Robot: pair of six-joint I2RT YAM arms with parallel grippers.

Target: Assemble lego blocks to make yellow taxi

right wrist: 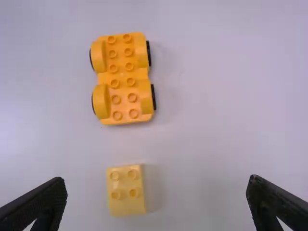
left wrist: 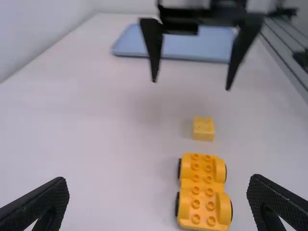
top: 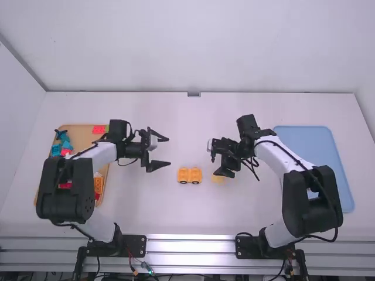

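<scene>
One ylw chassis [top: 190, 175], long axis L-R; L fingers [top: 157, 166], R fingers [top: 225, 171] released.

It looks a robotics lab: mounted arms [top: 302, 196], metal rails [top: 190, 246], exposed cables [top: 143, 268], white walls [top: 176, 47].

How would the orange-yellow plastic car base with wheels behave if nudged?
The orange-yellow plastic car base would likely roll lengthwise, given the wheels along both sides. It looks low and broad, so tipping seems unlikely. Its moulded body should stay stiff.
</scene>
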